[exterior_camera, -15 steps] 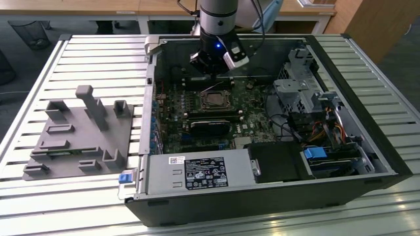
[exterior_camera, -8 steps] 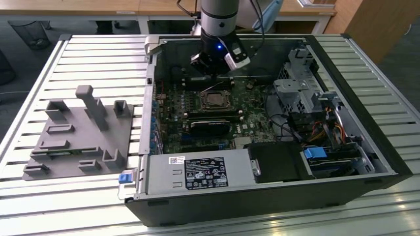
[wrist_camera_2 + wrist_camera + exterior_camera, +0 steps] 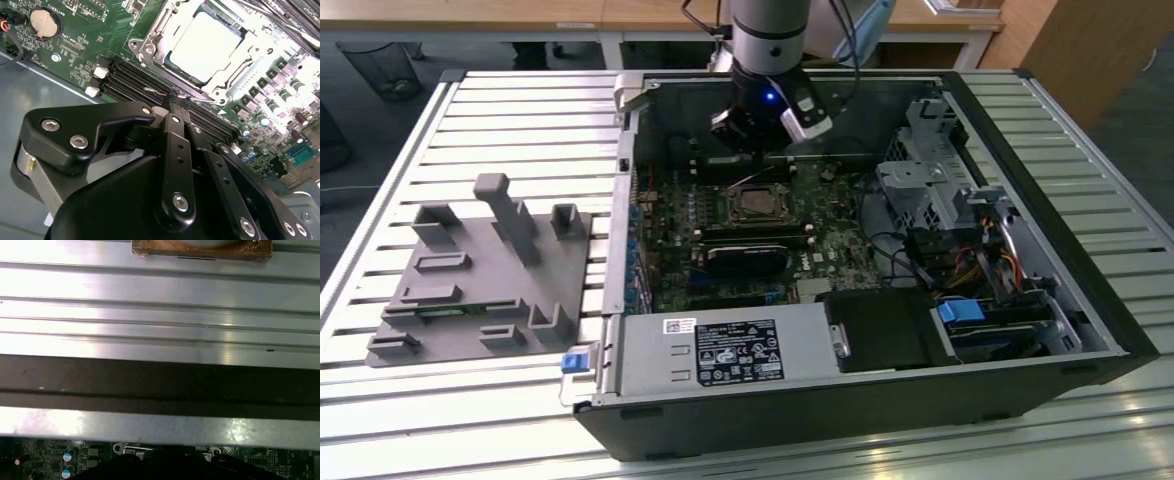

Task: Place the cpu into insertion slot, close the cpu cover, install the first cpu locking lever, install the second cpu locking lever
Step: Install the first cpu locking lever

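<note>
jaws (image 3: pixel 175 97): clenched on a thin wire lever (image 3: pixel 159 91) | cpu (image 3: pixel 205 47): pale silvery square, seated in slot (image 3: pixel 150 45) just beyond jaws | cover (image 3: pixel 235 75): silvery frame lying flat around it

Slatted aluminium table (image 3: pixel 494 100) carries the work, reflecting bright overhead light. Beyond its far edge: wooden desks (image 3: pixel 480 15) on white legs, a black mesh waste bin (image 3: pixel 380 65) on grey floor (image 3: pixel 347 120), and a wooden cabinet (image 3: pixel 1094 50).
</note>
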Robot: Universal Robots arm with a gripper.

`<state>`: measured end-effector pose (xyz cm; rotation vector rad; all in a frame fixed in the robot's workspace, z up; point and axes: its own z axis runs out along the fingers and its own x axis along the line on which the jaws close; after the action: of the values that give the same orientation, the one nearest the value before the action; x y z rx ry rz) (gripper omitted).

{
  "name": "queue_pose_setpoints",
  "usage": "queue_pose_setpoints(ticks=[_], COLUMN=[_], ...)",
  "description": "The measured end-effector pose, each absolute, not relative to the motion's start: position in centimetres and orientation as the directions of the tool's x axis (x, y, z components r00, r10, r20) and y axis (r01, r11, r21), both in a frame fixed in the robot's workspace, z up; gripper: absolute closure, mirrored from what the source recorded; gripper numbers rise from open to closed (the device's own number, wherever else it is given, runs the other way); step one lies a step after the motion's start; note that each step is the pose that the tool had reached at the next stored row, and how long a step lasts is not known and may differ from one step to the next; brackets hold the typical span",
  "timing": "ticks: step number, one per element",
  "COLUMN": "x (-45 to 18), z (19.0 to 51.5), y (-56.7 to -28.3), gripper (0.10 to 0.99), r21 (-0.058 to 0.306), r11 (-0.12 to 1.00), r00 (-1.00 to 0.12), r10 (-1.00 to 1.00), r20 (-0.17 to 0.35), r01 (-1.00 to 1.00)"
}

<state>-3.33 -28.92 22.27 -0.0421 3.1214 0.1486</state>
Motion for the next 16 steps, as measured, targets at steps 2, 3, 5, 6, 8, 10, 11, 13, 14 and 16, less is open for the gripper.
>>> queue_pose_setpoints(ticks=[2,3,5,6,8,10,11,13,14,16], x=[-3.2,-3.2,-3.0,-2.9,-2.8,-2.6,-2.5,-2.3,-2.3,-2.2], z=[22.2,22.2,22.1,22.1,22.0,21.9,21.8,21.7,21.6,21.5], y=[-28.9,-28.9,-28.9,-28.9,-28.9,-28.9,-28.9,-28.9,-28.9,-28.9], gripper=[0.965,0.965,0.965,0.965,0.965,0.965,0.965,0.965,0.965,0.965], r21=[0.095,0.095,0.095,0.095,0.095,0.095,0.095,0.095,0.095,0.095], r11=[0.995,0.995,0.995,0.995,0.995,0.995,0.995,0.995,0.995,0.995], r00=[-1.0,-1.0,-1.0,-1.0,-1.0,-1.0,-1.0,-1.0,-1.0,-1.0], r10=[-0.026,-0.026,-0.026,-0.026,-0.026,-0.026,-0.026,-0.026,-0.026,-0.026], r20=[-0.017,-0.017,-0.017,-0.017,-0.017,-0.018,-0.018,-0.018,-0.018,-0.017], r01=[-0.028,-0.028,-0.028,-0.028,-0.028,-0.028,-0.028,-0.028,-0.028,-0.028])
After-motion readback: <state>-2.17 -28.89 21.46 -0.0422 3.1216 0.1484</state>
